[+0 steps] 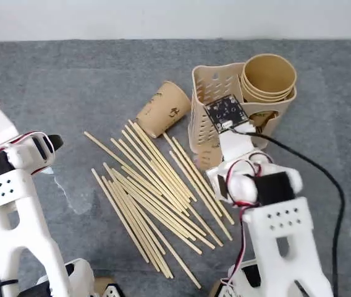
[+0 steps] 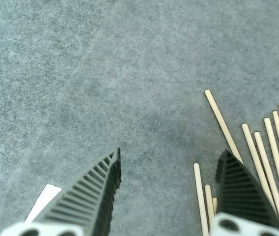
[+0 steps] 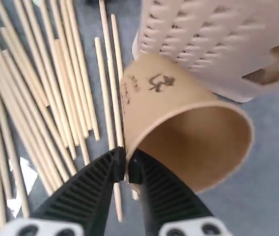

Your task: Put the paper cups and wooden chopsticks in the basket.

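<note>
Your right gripper (image 3: 126, 158) is clamped on the rim of a tan paper cup (image 3: 179, 123) beside the beige perforated plastic basket (image 3: 218, 44). Your left gripper (image 2: 169, 160) hangs with its jaws apart near the pale wooden chopsticks (image 2: 257, 147).

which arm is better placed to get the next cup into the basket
Right. The right gripper is shut on a cup by its rim, beside the basket. The left gripper is open over bare mat by the chopsticks, far from the basket.
</note>
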Controlling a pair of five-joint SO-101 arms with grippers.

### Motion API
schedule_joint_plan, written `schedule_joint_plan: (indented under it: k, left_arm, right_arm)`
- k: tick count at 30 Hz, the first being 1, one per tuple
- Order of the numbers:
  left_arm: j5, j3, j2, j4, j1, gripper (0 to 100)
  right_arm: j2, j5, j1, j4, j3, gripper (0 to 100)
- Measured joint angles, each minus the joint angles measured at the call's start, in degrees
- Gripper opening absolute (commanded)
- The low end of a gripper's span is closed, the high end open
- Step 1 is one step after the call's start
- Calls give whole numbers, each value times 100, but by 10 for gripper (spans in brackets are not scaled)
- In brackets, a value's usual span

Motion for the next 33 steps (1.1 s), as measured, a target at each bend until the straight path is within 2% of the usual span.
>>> schedule_joint_plan:
  k: [6,11,16,22,29,33]
  left_arm:
    - [0,0,0,0,0,294]
    - [0,88,0,0,0,294]
    - [0,105,0,0,0,294]
    - [0,185,0,-70,0,294]
    - [0,554,0,-519,0,294]
    - [0,554,0,-554,0,294]
  right_arm:
    - [-26,580,-308,1451,-1503,9]
    - [-35,1495,-343,1802,-2866,9]
    - [-35,2488,352,1776,-3692,9]
    - [62,3385,1609,668,-3938,9]
    - [791,4211,2154,-607,-3930,9]
    - [1292,4501,2268,-853,-3930,9]
